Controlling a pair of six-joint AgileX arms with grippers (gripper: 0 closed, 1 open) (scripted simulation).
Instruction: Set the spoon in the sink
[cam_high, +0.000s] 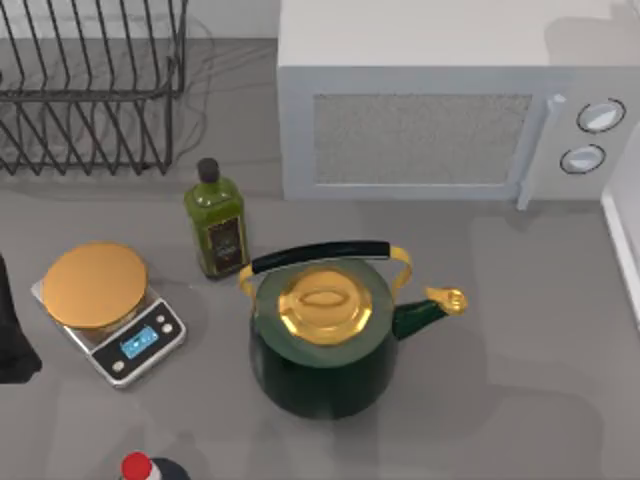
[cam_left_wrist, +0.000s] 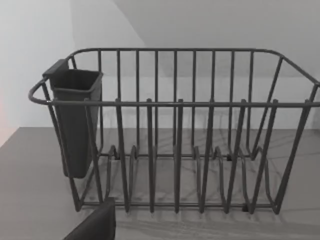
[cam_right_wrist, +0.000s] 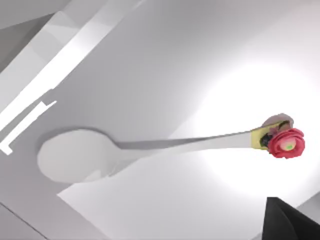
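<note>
The spoon (cam_right_wrist: 130, 150) lies flat on a pale white surface in the right wrist view, its oval bowl towards a stepped white ledge and its thin handle ending in a small red flower ornament (cam_right_wrist: 286, 142). Whether that surface is the sink's floor or a rim beside it cannot be told. The main risk, as I judge it, is a poor grip: the handle is slim and lies flush, so the right tool (cam_right_wrist: 292, 220), of which a single dark corner shows near the flower end, could slide off it or pinch the ornament and let the spoon swing or drop short of the sink. I cannot tell whether that tool is apart or together. It hangs above the spoon looking down, beside the handle's end and not touching it. The left tool (cam_left_wrist: 95, 225) faces the wire dish rack (cam_left_wrist: 175, 130) with its dark cutlery cup (cam_left_wrist: 75, 120), low over the grey desk (cam_high: 540, 330), idle; its state cannot be told either. In front of the rack stand an oil bottle (cam_high: 216, 225), a scale (cam_high: 110, 310) and the green kettle (cam_high: 325, 340).
</note>
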